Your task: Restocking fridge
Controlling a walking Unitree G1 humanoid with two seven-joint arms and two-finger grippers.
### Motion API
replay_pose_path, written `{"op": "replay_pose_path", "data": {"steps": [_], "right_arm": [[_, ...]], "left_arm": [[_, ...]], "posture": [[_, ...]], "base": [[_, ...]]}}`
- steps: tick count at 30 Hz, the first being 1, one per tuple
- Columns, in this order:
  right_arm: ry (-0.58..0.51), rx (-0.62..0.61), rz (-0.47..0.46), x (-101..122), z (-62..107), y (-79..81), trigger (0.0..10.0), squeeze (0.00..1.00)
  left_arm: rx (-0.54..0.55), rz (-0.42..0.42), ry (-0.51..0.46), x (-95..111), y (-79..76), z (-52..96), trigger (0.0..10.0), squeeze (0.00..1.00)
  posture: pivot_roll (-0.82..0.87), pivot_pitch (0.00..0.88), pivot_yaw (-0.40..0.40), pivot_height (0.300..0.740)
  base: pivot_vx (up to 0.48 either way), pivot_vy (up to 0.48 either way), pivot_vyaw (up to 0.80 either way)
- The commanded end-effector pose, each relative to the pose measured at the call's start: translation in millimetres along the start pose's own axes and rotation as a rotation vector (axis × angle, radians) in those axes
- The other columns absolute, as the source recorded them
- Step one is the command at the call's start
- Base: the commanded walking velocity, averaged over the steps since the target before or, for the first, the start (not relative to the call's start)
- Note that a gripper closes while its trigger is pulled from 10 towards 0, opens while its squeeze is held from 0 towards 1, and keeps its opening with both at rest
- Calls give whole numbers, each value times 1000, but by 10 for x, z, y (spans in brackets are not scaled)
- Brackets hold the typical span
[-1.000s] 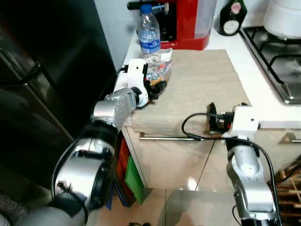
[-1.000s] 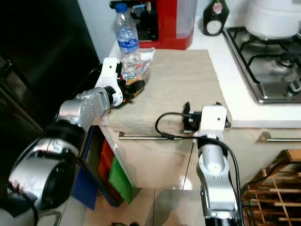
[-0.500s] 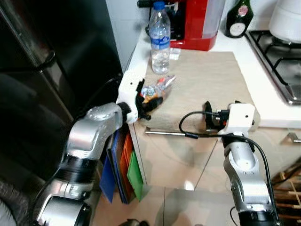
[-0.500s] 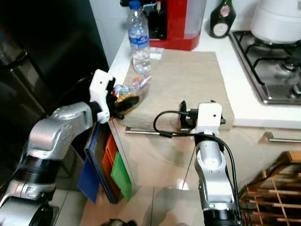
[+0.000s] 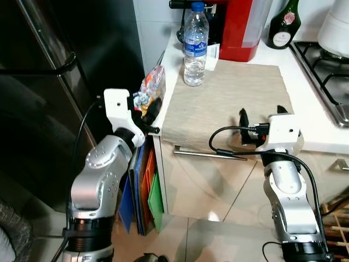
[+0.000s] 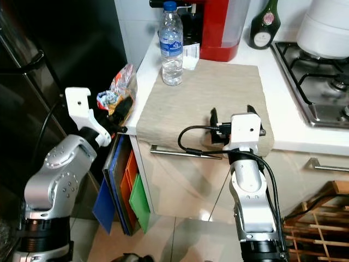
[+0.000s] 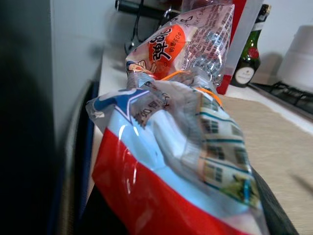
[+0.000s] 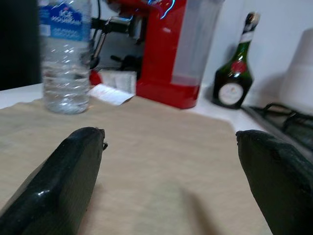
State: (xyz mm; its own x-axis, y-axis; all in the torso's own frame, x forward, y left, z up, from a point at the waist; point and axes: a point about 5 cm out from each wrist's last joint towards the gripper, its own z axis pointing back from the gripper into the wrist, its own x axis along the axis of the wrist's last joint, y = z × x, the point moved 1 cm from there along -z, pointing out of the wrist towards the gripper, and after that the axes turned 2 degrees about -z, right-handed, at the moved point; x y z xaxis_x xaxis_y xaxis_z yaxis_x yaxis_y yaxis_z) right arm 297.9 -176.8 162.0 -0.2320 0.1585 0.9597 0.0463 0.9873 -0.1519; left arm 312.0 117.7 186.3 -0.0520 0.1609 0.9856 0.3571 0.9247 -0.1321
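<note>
My left gripper point(image 5: 148, 109) is shut on a crinkly clear snack bag point(image 5: 153, 86) with red, blue and orange print. It holds the bag upright in the air just off the counter's left edge, beside the black fridge point(image 5: 49, 103). In the left wrist view the bag point(image 7: 181, 127) sits close between the fingers. A clear water bottle point(image 5: 195, 46) with a blue label stands at the back of the beige mat point(image 5: 229, 103). My right gripper point(image 5: 260, 115) hovers open over the mat's front edge, nothing between its fingers point(image 8: 68, 181).
The fridge door is closed, its handle point(image 5: 54, 68) facing me. A red coffee machine point(image 5: 242, 27), a green bottle point(image 5: 286, 24) and a gas hob point(image 5: 332, 71) line the counter's back and right. Coloured folders point(image 5: 144, 191) stand between fridge and cabinet. A drawer handle point(image 5: 210, 154) juts out below the mat.
My left gripper has carried the snack bag from the mat's left corner off the counter toward the fridge, tipping it upright. The view has shifted. The right gripper stays open over the mat.
</note>
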Motion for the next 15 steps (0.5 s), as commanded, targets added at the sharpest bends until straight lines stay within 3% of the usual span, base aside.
{"op": "replay_pose_path", "data": {"steps": [1, 4, 5, 9, 12, 15], "right_arm": [[-71, -39, 13, 166, -30, -107, 10000, 0], [-101, -82, 11, 235, 19, -172, 10000, 0], [-107, -109, -15, 224, 176, -173, 10000, 0], [-82, -140, -39, 152, 310, -165, 10000, 0], [-61, -153, -41, 87, 327, -145, 10000, 0], [-30, -147, -32, 43, 261, -144, 10000, 0]], "left_arm": [[22, -81, -57, 85, 10, 28, 10000, 0], [67, -120, -84, 80, 73, 98, 10000, 0], [110, -194, -116, 116, 128, 214, 10000, 0], [124, -258, -141, 152, 145, 285, 10000, 0], [102, -258, -135, 140, 107, 241, 10000, 0], [12, -228, -123, 118, -38, 148, 10000, 0]], "posture": [[-100, 0, 64, 740], [-100, 0, 64, 740], [-103, 0, 61, 740], [-100, 0, 61, 740], [-99, 0, 63, 740], [-103, 0, 68, 740]], "base": [[0, 0, 0], [0, 0, 0], [0, 0, 0], [0, 0, 0], [0, 0, 0], [0, 0, 0]]}}
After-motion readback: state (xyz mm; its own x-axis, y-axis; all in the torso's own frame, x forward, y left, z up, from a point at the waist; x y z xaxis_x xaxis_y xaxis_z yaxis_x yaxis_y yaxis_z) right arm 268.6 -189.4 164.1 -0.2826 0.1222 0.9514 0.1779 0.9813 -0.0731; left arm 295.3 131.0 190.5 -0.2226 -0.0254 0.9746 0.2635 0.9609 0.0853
